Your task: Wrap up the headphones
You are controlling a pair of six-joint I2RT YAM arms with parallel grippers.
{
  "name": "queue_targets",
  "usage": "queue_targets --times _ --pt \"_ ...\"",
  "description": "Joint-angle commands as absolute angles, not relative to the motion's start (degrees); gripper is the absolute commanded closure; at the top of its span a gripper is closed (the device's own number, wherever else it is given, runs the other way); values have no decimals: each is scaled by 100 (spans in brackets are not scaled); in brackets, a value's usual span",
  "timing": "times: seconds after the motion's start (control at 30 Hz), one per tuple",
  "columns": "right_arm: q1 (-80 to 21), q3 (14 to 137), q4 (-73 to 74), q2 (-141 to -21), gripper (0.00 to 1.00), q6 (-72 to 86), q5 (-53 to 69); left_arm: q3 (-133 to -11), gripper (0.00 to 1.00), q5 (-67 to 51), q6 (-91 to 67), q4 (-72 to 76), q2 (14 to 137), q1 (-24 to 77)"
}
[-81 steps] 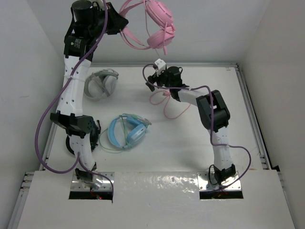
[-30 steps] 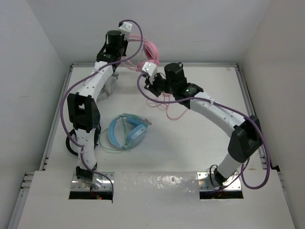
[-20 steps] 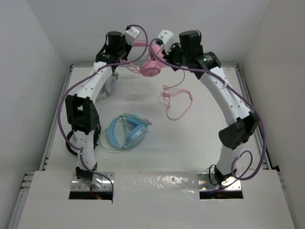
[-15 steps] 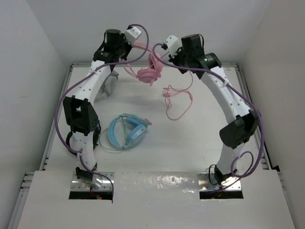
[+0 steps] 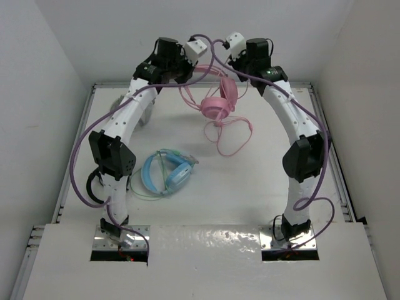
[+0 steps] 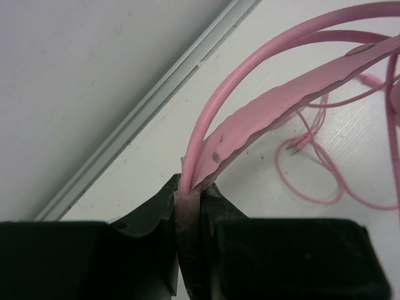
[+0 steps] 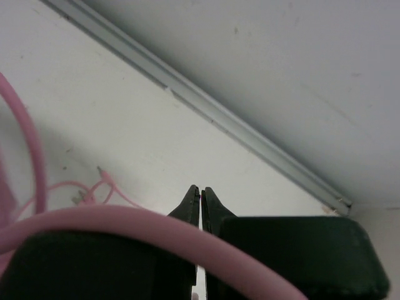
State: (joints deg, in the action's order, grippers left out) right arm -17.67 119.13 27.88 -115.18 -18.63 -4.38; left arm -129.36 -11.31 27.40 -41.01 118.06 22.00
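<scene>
The pink headphones (image 5: 217, 105) hang in the air over the back of the table, between my two raised arms. My left gripper (image 5: 182, 70) is shut on the pink headband (image 6: 281, 100), which runs up and to the right out of its jaws (image 6: 190, 190). The thin pink cable (image 5: 232, 136) trails from the ear cups and lies in loops on the table below. My right gripper (image 5: 239, 65) is just right of the headband, and its fingertips (image 7: 201, 190) are pressed together. A thick pink band (image 7: 125, 222) crosses in front of those fingers; nothing shows between the tips.
Light-blue headphones (image 5: 167, 173) lie on the table in front of the left arm. Grey headphones (image 5: 148, 114) sit at the back left, partly hidden by that arm. The back rail (image 7: 206, 106) and back wall are close behind both grippers.
The right arm rose from the table towards the back wall. The pink headphones swung right and lower, and now hang between the grippers. The cable loops stayed on the table.
</scene>
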Motion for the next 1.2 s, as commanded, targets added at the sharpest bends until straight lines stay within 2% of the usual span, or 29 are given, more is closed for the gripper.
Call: queue_targets --times 0.0,0.17,0.2,0.3,0.4,0.43,0.53,0.63,0.83,1.07,1.17 --pt "-1301 11516 1688 -11391 100 -1021 -283 -13455 100 -1678 2330 -4728 11496 2109" --pt "-1064 10548 976 -11031 100 -352 982 -13570 100 -2178 1715 -4983 11294 2109" --pt "-1063 10373 906 -11013 87 -212 1559 -13553 100 -2423 1592 -5009 11259 2109" --pt "-1072 9811 249 -10960 38 523 2833 -13526 100 -3004 942 -4922 11154 2109" --pt "-1081 8704 -1489 -10855 27 1725 3278 -13518 100 -3427 318 -4571 11031 2109" --pt "-1090 8431 -2530 -10854 24 2114 3287 -13552 100 -3471 64 -4475 11004 2109" --pt "-1134 7587 -4412 -10995 24 3399 3375 -13719 100 -3612 -525 -4140 11004 2101" --pt "-1230 7111 -5349 -11162 24 4007 2947 -13965 100 -3604 -903 -3973 11004 1996" --pt "-1467 7382 -4817 -11645 24 3385 2295 -14510 100 -3595 -1554 -3420 11153 1732" --pt "-1845 7567 -4219 -12067 24 2339 2321 -14730 100 -3481 -2073 -2892 11303 1442" --pt "-2038 7567 -4061 -12243 23 1936 1733 -14739 100 -3568 -2162 -2699 11320 1336"
